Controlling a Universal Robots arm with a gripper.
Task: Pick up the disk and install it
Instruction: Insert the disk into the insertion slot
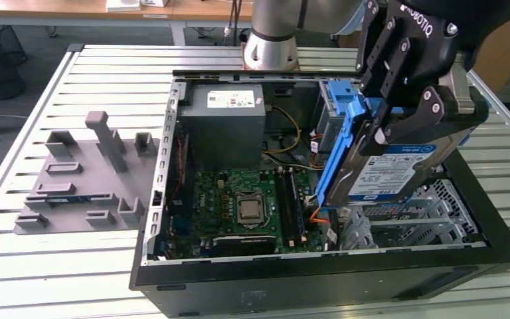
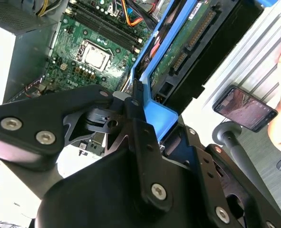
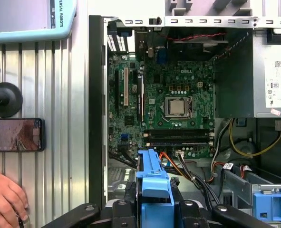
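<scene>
The slatted metal table (image 1: 24, 266) carried everything, and its bare slats stayed free along the near edge and at the exterior view's left. The open computer case (image 1: 326, 292) lay on it with the side panel off, so the inside was reachable from above. Its black rim closed the inside along the near edge and at the exterior view's right. A gray fixture plate (image 1: 78, 179) with upright holders lay just beside the case at the exterior view's left.

Inside the case, the power supply (image 1: 222, 126) took the far corner, and the motherboard (image 1: 237, 206) covered the floor in the middle. A perforated metal cage (image 1: 414, 219) stood at the exterior view's right.

The gripper (image 1: 410, 123) hung over this right part of the case, and its fingers were clamped on the disk (image 1: 397, 169). The disk was tilted with the label face toward the exterior camera. The blue carrier (image 1: 339, 146) ran along its edge on the motherboard side. The disk reached down from the fingers toward the cage; whether it touched the cage, I could not tell. Orange cables (image 1: 319, 216) lay close to its lower corner.

In the first wrist view a phone (image 3: 15, 135) lay on the table outside the case wall, and a person's hand (image 3: 4, 202) rested near it.
</scene>
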